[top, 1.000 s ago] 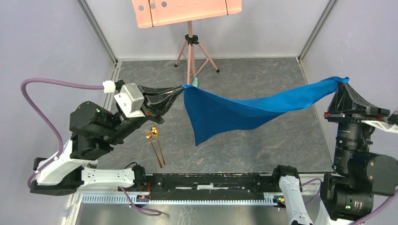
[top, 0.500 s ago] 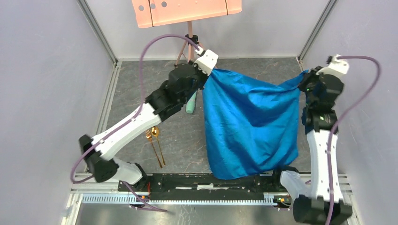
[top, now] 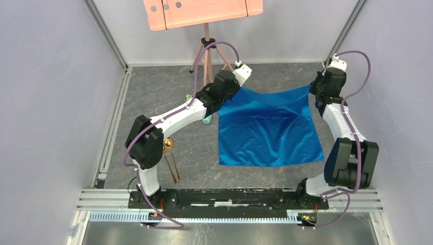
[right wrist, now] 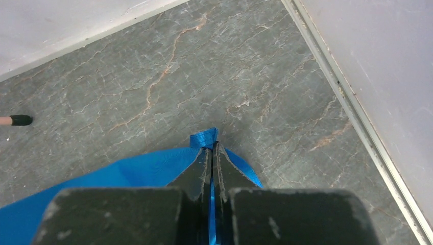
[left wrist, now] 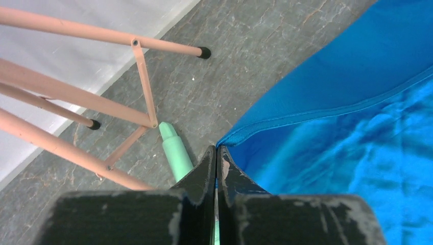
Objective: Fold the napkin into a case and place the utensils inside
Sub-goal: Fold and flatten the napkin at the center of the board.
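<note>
The bright blue napkin (top: 268, 130) hangs from its raised far edge, its near part on the grey table, right of centre; no case is in view. My left gripper (top: 234, 88) is shut on its far left corner, and the wrist view shows the hem (left wrist: 286, 120) running off from the closed tips (left wrist: 216, 151). My right gripper (top: 313, 90) is shut on the far right corner, with a blue tab (right wrist: 204, 138) poking out past its tips (right wrist: 211, 149). The gold utensils (top: 171, 162) lie left of the napkin, partly hidden by the left arm's elbow.
A pale green tube (left wrist: 175, 151) lies just left of the left gripper, beside the pink tripod legs (left wrist: 145, 84). The tripod (top: 206, 56) stands at the back with a pink board on top. Walls and a metal rail (right wrist: 357, 122) close in near the right gripper.
Both arms have reached forward and down. The napkin, held stretched in the air a second ago, then hanging, now has its near part down on the table, with the far edge still held up. Both grips stay on their corners.
</note>
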Action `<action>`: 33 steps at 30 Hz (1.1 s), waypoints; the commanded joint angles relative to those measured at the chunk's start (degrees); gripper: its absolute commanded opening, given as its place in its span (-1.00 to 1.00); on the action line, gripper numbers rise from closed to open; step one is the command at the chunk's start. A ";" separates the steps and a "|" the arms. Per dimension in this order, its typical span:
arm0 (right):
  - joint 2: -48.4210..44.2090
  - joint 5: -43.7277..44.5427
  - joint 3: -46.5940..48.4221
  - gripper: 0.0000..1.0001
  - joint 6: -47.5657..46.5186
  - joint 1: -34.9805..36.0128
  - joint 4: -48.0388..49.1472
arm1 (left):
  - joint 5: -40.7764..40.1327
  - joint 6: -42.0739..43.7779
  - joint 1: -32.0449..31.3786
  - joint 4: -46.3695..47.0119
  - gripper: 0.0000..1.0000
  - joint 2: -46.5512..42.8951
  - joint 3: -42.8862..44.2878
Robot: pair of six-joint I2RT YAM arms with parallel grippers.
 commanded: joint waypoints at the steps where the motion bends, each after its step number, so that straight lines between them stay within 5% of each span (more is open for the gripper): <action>1: 2.34 -1.59 4.34 -0.99 -2.13 0.09 4.64 | 1.97 2.41 0.47 5.83 -0.95 1.15 4.94; 9: 1.56 2.64 5.52 -1.00 -0.19 -0.24 -7.48 | 4.82 0.08 0.47 0.35 -0.95 -1.86 1.52; 25: -24.26 5.04 -19.70 -1.00 3.08 -0.28 -23.37 | 23.40 -20.61 -3.74 -15.22 -0.95 -17.70 -19.14; 33: -28.03 11.02 -24.66 -1.00 4.32 -0.35 -27.96 | 22.33 -23.38 -7.30 -15.77 -0.95 -19.63 -24.74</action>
